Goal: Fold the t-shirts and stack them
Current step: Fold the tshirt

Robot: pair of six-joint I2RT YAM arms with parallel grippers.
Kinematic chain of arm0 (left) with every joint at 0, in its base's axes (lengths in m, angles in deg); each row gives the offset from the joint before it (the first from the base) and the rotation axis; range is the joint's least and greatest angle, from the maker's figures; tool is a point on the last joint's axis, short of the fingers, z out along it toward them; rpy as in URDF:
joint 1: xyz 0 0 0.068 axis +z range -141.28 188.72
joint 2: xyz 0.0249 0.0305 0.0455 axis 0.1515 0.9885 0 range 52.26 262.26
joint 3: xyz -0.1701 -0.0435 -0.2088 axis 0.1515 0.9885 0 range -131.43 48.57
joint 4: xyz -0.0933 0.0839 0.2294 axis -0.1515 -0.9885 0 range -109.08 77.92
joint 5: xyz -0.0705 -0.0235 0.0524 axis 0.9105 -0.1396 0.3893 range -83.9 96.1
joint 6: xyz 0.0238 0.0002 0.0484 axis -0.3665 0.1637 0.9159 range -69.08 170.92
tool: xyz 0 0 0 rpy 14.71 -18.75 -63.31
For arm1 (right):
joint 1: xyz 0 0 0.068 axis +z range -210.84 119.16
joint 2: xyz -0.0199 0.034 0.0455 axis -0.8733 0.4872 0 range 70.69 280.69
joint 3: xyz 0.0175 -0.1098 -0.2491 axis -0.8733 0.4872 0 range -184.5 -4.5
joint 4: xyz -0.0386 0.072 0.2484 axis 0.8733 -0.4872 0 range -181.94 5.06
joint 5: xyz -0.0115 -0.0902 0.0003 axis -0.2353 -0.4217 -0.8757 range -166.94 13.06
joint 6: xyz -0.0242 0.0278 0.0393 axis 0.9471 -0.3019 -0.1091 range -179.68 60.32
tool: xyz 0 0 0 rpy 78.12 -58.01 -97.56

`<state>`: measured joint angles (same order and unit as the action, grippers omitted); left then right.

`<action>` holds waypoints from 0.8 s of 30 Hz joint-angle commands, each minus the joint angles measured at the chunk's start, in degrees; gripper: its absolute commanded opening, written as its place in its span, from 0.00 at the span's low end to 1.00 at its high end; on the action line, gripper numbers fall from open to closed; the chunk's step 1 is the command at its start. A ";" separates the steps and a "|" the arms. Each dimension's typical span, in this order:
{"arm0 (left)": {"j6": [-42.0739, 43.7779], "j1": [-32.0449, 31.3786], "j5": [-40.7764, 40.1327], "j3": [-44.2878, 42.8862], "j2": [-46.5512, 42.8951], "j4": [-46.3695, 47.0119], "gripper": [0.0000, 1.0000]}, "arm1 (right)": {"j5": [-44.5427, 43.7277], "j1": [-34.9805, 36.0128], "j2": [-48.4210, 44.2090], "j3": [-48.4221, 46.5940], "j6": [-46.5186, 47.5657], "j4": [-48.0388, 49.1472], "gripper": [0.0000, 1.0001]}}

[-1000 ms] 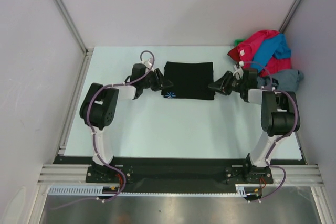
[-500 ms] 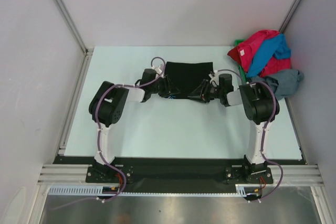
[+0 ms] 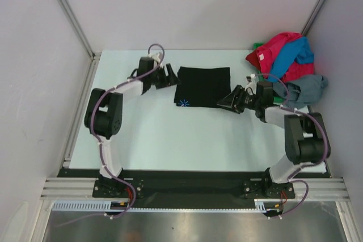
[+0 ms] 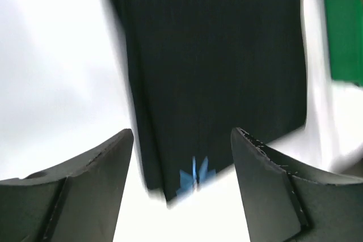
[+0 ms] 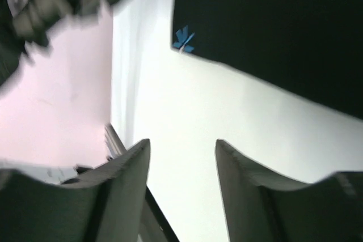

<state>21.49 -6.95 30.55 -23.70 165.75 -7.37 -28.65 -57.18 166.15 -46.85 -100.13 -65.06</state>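
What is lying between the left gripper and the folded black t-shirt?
Nothing: the left gripper's fingertip reaches over the left edge of the black t-shirt, as the top external view shows.

No readable lettering anywhere.
Only a small blue starburst mark [image 3: 182,103] sits at the folded black t-shirt's [image 3: 205,85] near-left corner.

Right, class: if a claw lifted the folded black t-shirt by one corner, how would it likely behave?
Probably floppy: the black t-shirt lies flat in cloth layers, so a corner lift would likely undo the fold. Likely light, since it sits thin on the table. Pushed, it would probably slide or bunch rather than roll.
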 commanded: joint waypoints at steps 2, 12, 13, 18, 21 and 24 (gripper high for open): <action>12.10 1.25 -1.33 -22.52 10.14 -18.22 0.76 | -4.52 2.75 -11.16 -0.19 10.91 -13.54 0.58; 13.35 1.51 -5.90 -51.19 28.27 -21.06 0.77 | -2.77 1.61 -23.29 4.64 14.08 -19.18 0.62; 11.78 1.51 -5.73 -52.26 29.32 -20.88 0.77 | -2.59 1.53 -23.82 4.99 14.17 -19.18 0.62; 5.36 1.60 -2.66 -54.91 34.60 -19.48 0.76 | -1.80 0.56 -25.24 5.70 14.87 -19.18 0.62; 0.53 1.69 -0.37 -55.79 37.06 -20.09 0.73 | -0.57 0.29 -25.06 6.05 14.43 -17.95 0.62; -2.29 1.60 1.56 -54.56 37.50 -20.35 0.69 | 0.22 0.12 -25.15 6.22 14.08 -17.15 0.61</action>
<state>24.57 -5.55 28.97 -77.58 201.42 -25.93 -30.42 -56.66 142.35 -40.92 -86.60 -84.01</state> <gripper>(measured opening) 0.699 0.615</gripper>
